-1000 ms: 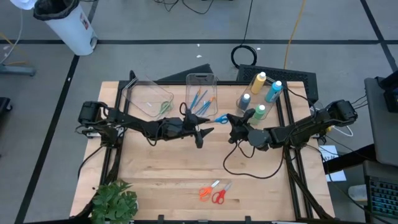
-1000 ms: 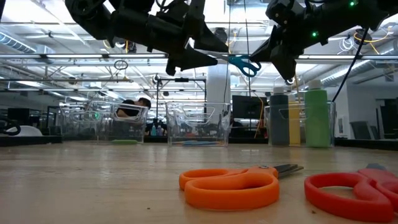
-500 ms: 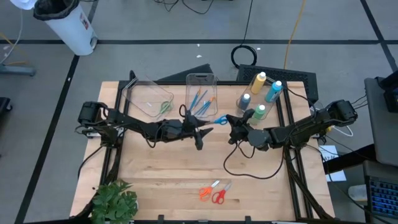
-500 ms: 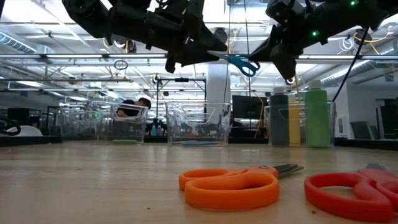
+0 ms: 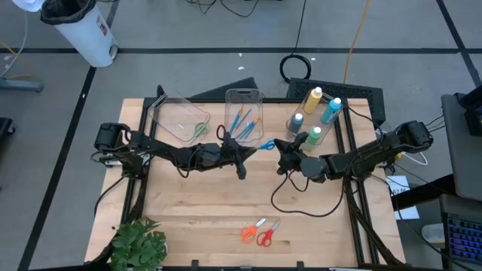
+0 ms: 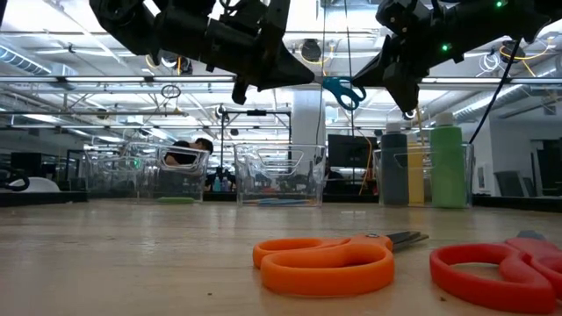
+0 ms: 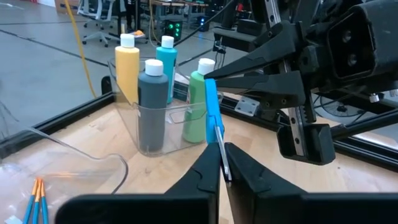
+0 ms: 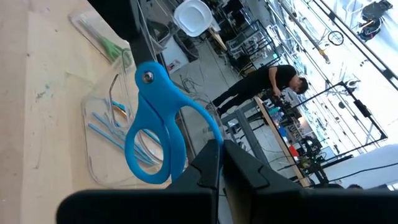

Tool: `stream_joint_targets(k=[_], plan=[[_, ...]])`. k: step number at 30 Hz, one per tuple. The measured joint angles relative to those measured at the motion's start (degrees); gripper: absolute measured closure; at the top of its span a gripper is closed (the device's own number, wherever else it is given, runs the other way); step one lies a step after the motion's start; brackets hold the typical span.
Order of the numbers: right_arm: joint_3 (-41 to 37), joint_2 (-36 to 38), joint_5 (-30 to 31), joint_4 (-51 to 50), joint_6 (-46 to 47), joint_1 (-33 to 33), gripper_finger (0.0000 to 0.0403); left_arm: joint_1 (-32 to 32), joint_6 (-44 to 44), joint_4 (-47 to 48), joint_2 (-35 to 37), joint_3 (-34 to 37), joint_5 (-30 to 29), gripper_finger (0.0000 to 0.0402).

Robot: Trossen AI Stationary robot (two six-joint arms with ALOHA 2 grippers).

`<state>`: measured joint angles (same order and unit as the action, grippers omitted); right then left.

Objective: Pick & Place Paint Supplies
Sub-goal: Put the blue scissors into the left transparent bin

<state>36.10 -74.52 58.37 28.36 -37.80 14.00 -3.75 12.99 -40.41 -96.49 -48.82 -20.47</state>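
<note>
Blue-handled scissors (image 5: 265, 144) hang in the air above the table's middle, between my two grippers. My left gripper (image 5: 254, 150) comes from the left and is shut on the blade end. My right gripper (image 5: 278, 147) comes from the right and is shut on the handle end. In the low view the scissors (image 6: 343, 90) sit high above the wood. Orange scissors (image 5: 249, 232) and red scissors (image 5: 265, 238) lie flat on the table near its front edge. My left gripper pinches the scissors' closed blades (image 7: 221, 148) between its two fingers, near the tip. The fingers come about level from the table's left, along the blades. The scissors are lifted clear of the table. My right gripper pinches the rim of one blue handle loop (image 8: 211, 133) between its two fingers. The fingers come level from the table's right. The handles stand out in front of them, and the blades run on toward the left gripper.
Three clear bins stand along the far edge: one with green scissors (image 5: 197, 129), one with brushes (image 5: 242, 122), one with paint bottles (image 5: 313, 114). A leafy plant (image 5: 139, 245) sits at the near left corner. A cable (image 5: 301, 203) loops over the table's right half.
My left gripper has shut on the blades of the blue scissors, staying where it was. The scissors and my right gripper have kept still.
</note>
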Motion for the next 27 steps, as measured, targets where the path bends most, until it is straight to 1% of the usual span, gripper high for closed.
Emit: stream_joint_targets(k=[3, 7, 10, 13, 16, 17, 19, 21, 25, 27], plan=[[0.0, 0.0, -0.1, 0.0, 0.0, 0.0, 0.0403, -0.1, -0.2, 0.1, 0.0, 0.0, -0.4, 0.0385], [0.0, 0.0, -0.1, 0.0, 0.0, 0.0, 0.0402, 0.0, -0.6, 0.3, 0.0, 0.0, -0.8, 0.0394], [0.0, 0.0, -0.2, 0.1, 1.4, 0.0, 0.0391, -0.1, -0.8, 0.4, 0.0, 0.0, -1.5, 0.0392], [0.0, 0.0, -0.4, 0.2, 5.8, 0.0, 0.037, -0.1, -0.9, 1.6, 0.2, 0.0, -1.9, 0.0396], [0.0, 0.3, -0.9, 0.1, 9.6, 0.0, 0.0336, -0.1, -2.1, 6.9, 3.0, 0.0, -1.5, 0.0393], [0.0, 0.7, -1.3, 0.2, 10.8, 0.0, 0.0322, -0.1, -2.3, 9.2, 4.5, 0.0, -2.2, 0.0393], [0.0, 1.9, -3.6, 0.2, 13.5, 0.0, 0.0294, -0.3, -2.4, 14.5, 8.0, 0.2, -4.6, 0.0396], [0.0, 3.2, -6.8, 0.1, 16.4, 0.0, 0.0267, -0.6, -2.4, 16.3, 11.3, 0.9, -8.1, 0.0396], [0.0, 6.5, -12.4, -2.0, 19.8, 0.0, 0.0226, -2.4, -3.3, 19.9, 17.5, 4.1, -19.1, 0.0396], [0.0, 7.6, -14.2, -3.6, 22.3, 0.0, 0.0213, -3.4, -2.0, 25.2, 20.9, 5.8, -26.0, 0.0397]])
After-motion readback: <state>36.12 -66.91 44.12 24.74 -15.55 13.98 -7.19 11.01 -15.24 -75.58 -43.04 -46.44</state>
